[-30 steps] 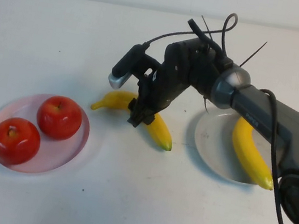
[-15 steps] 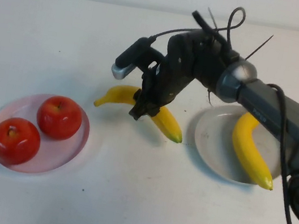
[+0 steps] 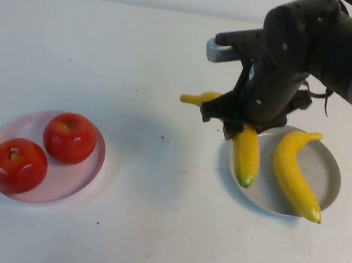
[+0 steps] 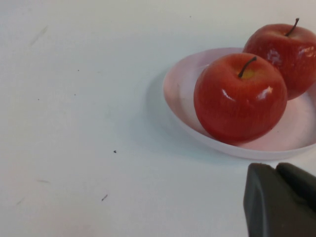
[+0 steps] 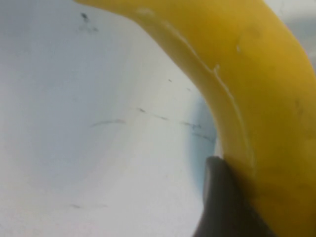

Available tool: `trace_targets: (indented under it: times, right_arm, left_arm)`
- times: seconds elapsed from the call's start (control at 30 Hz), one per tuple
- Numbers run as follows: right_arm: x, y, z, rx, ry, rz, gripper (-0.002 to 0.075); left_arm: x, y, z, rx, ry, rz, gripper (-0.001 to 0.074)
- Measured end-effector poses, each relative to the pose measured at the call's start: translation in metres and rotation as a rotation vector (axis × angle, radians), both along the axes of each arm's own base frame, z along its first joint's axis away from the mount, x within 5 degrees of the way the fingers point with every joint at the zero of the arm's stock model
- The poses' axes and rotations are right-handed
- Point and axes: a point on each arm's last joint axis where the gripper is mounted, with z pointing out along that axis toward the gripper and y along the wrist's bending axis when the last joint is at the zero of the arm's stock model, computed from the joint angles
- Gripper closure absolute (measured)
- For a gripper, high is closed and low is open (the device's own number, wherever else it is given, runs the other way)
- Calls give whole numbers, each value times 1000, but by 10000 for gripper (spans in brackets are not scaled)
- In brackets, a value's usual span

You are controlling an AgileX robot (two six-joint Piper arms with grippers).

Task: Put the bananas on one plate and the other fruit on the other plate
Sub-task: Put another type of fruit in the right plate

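Observation:
My right gripper (image 3: 235,122) is shut on a yellow banana (image 3: 246,153) at its middle. The banana's lower end hangs over the left rim of the grey plate (image 3: 331,163), and its other end sticks out to the left. In the right wrist view this banana (image 5: 247,74) fills the right side of the frame against one of the gripper's fingers (image 5: 222,202). A second banana (image 3: 296,172) lies in the grey plate. Two red apples (image 3: 69,137) (image 3: 18,164) sit on the pink plate (image 3: 81,175) at the left. My left gripper (image 4: 276,170) is shut and empty, close to the pink plate (image 4: 182,89) and its apples (image 4: 239,96) (image 4: 289,52).
The white table (image 3: 147,221) lies bare between the two plates and in front of them. The right arm's dark body and cables (image 3: 326,42) tower over the far side of the grey plate.
The right gripper has lifted the banana off the table and carried it to the right, from the middle of the table to the grey plate's left rim. The left gripper has not moved.

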Motion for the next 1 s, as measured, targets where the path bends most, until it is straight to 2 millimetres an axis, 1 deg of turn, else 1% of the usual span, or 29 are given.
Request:
trace_targets:
  times: [0.17, 0.33, 0.43, 0.6, 0.67, 0.87, 1.0]
  right_arm:
    - [1, -21, -27, -14, 66, -116, 421]
    - [11, -37, -37, -19, 84, -179, 421]
    - [16, -43, -43, -40, 91, -207, 421]
    - [19, -48, -52, -76, 106, -223, 421]
    - [20, -49, -52, -76, 107, -226, 418]
    - [20, -49, -52, -78, 105, -228, 375]
    - [20, -49, -52, -79, 107, -228, 363]
  left_arm:
    - [0, 0, 0, 0, 0, 0, 734]
    - [0, 0, 0, 0, 0, 0, 734]
    - [0, 0, 0, 0, 0, 0, 734]
    - [0, 0, 0, 0, 0, 0, 734]
    - [0, 0, 0, 0, 0, 0, 734]
    - [0, 0, 0, 0, 0, 0, 734]
    - [0, 0, 0, 0, 0, 0, 734]
